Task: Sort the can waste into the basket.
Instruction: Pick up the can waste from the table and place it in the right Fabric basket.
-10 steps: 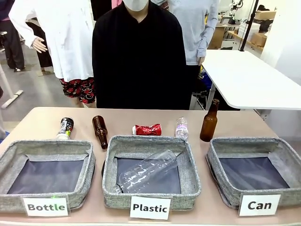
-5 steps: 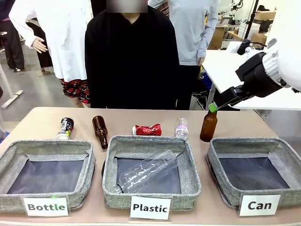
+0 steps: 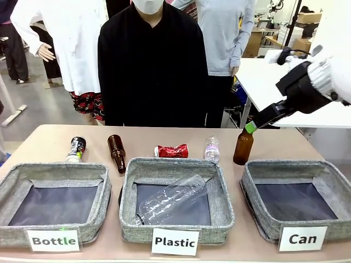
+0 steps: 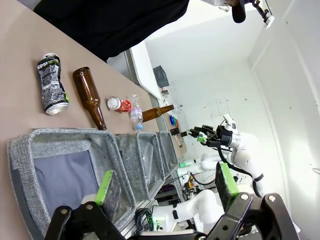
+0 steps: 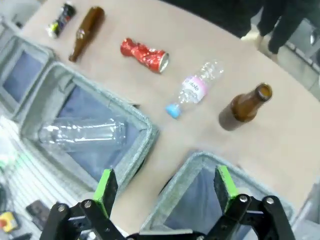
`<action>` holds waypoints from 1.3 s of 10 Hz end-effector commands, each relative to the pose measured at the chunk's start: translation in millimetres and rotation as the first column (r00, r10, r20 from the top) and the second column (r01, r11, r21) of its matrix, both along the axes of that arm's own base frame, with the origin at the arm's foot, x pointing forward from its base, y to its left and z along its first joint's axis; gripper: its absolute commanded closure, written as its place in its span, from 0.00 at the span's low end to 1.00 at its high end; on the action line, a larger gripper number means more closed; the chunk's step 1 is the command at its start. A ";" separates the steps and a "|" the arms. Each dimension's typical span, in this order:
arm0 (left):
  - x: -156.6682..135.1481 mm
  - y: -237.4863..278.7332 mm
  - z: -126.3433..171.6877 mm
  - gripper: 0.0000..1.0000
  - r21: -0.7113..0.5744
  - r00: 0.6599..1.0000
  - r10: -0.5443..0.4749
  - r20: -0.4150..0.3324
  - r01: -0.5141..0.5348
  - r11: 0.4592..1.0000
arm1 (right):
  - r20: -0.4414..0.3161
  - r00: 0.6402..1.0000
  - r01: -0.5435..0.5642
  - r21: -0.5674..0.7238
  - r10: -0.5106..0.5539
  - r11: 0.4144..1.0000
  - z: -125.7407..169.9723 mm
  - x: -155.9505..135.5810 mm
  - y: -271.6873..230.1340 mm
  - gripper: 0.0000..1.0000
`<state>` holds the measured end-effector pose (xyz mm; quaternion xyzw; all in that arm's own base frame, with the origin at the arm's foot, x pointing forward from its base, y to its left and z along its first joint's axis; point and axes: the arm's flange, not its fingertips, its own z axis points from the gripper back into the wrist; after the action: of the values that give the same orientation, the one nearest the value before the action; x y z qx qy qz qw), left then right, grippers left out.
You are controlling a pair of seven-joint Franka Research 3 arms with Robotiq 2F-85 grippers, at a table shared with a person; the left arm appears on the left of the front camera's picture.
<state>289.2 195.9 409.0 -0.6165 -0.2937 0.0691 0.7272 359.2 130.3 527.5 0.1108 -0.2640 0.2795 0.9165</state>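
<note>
Crushed shiny red can (image 3: 171, 150): dented metal, on its side on smooth tan table (image 3: 49, 137), just beyond woven "Plastic" basket (image 3: 176, 164). Dark printed can (image 3: 76, 149): cylinder with silver top, lying beyond "Bottle" basket (image 3: 55, 171), near lying brown glass bottle (image 3: 116, 153). "Can" basket (image 3: 285, 164): grey woven fabric, rectangular, dark base, at robot's right. Right gripper (image 5: 165, 184): jaws wide apart, grasping nothing, high above upright brown bottle (image 5: 244, 107). Left gripper (image 4: 165, 183): jaws apart, green pads bare.

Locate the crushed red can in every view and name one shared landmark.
Front view: crushed red can, mid-table behind the Plastic basket.
Left wrist view: can, left of centre.
Right wrist view: can, upper middle.
Landmark: small clear bottle beside it.
</note>
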 end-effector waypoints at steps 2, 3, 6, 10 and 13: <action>-1.0 -1.2 0.5 0.00 -0.008 0.999 0.004 0.034 -0.003 1.000 | -0.039 0.959 -0.282 -0.202 0.280 0.938 17.9 60.1 44.7 0.00; -1.0 -1.2 0.5 0.00 -0.008 0.999 0.004 0.034 -0.003 1.000 | -0.091 0.921 -0.390 -0.250 0.379 0.886 18.2 76.8 65.8 0.00; -1.0 -1.2 0.5 0.00 -0.008 0.999 0.004 0.034 -0.003 1.000 | -0.238 0.718 -0.694 -0.306 0.654 0.652 -11.4 127.1 162.6 0.00; -1.0 -1.2 0.5 0.00 -0.008 0.999 0.004 0.034 -0.003 1.000 | -0.324 0.612 -0.777 -0.416 0.721 0.472 -41.8 119.1 229.2 0.00; -1.0 -1.2 0.5 0.00 -0.008 0.999 0.004 0.034 -0.003 1.000 | -0.319 0.621 -0.773 -0.401 0.716 0.492 -50.7 116.6 236.9 0.00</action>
<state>289.8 196.3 408.7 -0.6165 -0.2932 0.0690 0.7275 476.4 366.4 476.1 -0.0129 -0.0562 0.6990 0.7128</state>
